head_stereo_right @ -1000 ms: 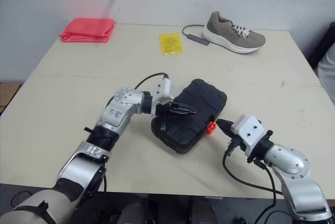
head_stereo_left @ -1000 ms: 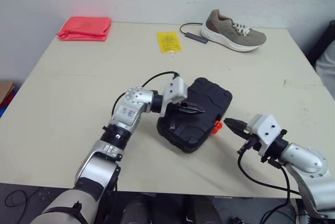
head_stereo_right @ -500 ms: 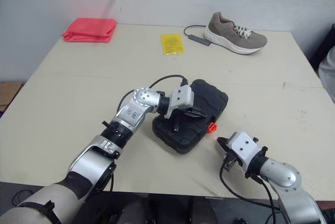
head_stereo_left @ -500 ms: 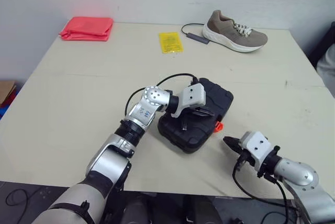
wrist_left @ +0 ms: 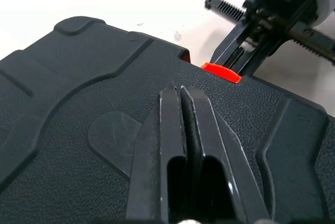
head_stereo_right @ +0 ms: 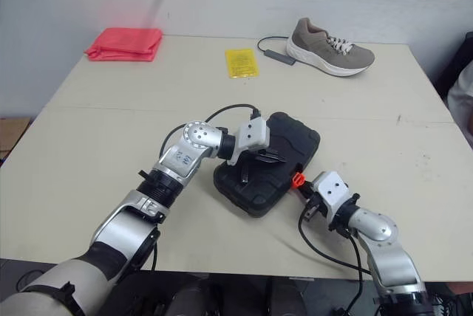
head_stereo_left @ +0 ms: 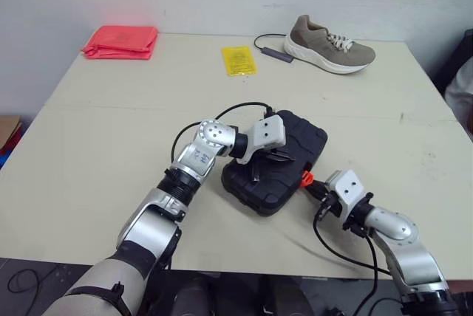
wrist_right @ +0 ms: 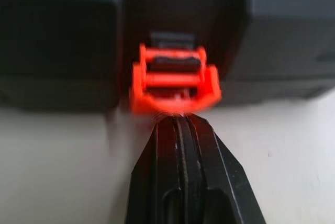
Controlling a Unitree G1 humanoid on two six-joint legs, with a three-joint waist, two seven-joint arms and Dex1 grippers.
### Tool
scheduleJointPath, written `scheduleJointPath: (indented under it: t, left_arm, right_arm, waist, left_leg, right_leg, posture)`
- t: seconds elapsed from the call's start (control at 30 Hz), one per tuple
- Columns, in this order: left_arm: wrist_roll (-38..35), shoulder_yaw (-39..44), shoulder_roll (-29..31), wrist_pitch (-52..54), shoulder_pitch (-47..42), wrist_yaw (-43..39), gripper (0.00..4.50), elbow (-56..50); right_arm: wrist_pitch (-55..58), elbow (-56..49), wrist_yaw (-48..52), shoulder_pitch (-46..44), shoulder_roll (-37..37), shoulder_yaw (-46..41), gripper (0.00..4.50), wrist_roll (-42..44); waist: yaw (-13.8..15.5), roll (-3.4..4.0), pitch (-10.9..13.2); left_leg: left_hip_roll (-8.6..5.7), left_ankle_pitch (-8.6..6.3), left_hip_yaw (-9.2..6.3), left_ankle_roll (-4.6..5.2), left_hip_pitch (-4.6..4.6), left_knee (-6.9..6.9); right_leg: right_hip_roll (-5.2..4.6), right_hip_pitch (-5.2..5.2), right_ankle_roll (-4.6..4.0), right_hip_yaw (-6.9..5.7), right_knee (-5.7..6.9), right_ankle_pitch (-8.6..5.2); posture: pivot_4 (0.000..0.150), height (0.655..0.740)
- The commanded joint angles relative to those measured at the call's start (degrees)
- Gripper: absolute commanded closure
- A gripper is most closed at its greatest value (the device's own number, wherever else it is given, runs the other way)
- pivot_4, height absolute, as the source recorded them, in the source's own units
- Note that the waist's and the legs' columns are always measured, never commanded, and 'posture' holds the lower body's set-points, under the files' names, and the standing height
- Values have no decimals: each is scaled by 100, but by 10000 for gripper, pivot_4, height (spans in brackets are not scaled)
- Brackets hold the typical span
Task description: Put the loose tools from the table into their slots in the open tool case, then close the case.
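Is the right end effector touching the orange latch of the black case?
Touching. In the right wrist view the shut fingertips of the right end effector meet the lower edge of the orange latch with no gap.

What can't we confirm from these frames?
- Tools in their slots: the case lid is down and hides the inside in every view.
- Latch snapped or not: it is blurred in the right wrist view, and tiny in the head views with the right gripper at it.
- Cable far end: it runs behind the shoe in the head views.
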Motion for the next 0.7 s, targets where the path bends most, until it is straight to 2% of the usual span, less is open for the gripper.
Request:
scheduleJointPath:
  t: [0.03, 0.3, 0.7]
  left_arm:
    - [381, -305, 97, 138, 303, 15, 44375, 436]
    - [425, -331, 80, -52, 315, 58, 44375, 707]
    - [540, -485, 82, -436, 445, -107, 44375, 1085]
  right_arm:
    - [119, -433, 307, -114, 100, -19, 45000, 533]
    - [719, -1074, 335, -272, 114, -201, 45000, 1062]
    - [1113, -1283, 590, -679, -239, -270, 45000, 1056]
  waist:
    - [-6, 1, -1]
    - [-31, 4, -7]
    - [-87, 14, -14]
  left_leg:
    - [0, 0, 1, 0, 1, 0]
    - [2, 1, 0, -2, 5, 0]
    - [-1, 1, -4, -1, 5, 0]
  right_leg:
    - [0, 0, 0, 1, 1, 0]
    - [-4, 0, -3, 3, 7, -1]
    - [-14, 2, -4, -5, 8, -2]
  posture:
    - [1500, 7400]
    - [1500, 7400]
    - [1500, 7400]
